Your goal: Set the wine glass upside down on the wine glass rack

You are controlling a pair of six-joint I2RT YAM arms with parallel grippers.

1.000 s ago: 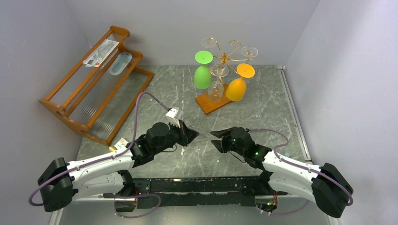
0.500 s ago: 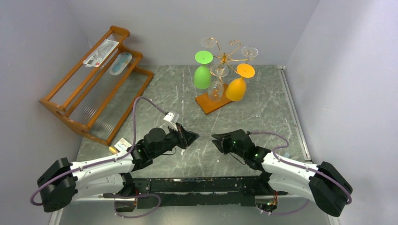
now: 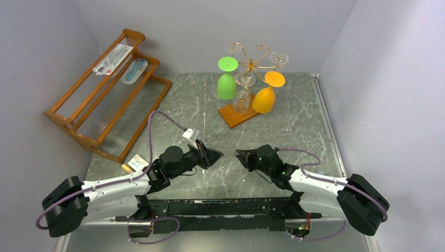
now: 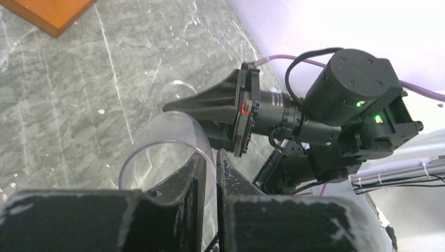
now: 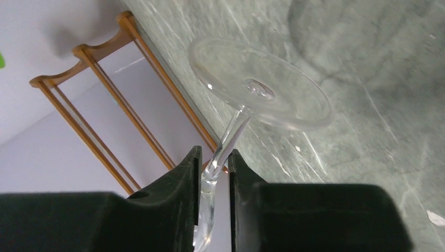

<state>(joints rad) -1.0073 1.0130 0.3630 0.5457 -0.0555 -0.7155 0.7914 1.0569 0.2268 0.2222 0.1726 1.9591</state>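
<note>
A clear wine glass (image 4: 157,157) lies on its side between my two grippers, low over the marble table. My left gripper (image 4: 210,157) is shut on the bowl's rim, one finger inside the bowl and one outside. My right gripper (image 5: 214,157) is closed round the thin stem (image 5: 232,134), just behind the round foot (image 5: 260,89). In the top view the left gripper (image 3: 218,153) and right gripper (image 3: 240,154) face each other tip to tip. The wine glass rack (image 3: 252,63), gold wire on a brown base (image 3: 231,114), stands at the back.
A green glass (image 3: 226,84), an orange glass (image 3: 264,97) and a clear one (image 3: 241,100) hang upside down on the rack. A large wooden slatted shelf (image 3: 105,100) with packets on it leans at the back left. A small tag (image 3: 136,160) lies near the left arm.
The right gripper's jaws have narrowed onto the glass stem. The left arm has sunk and drawn back slightly, still gripping the rim.
</note>
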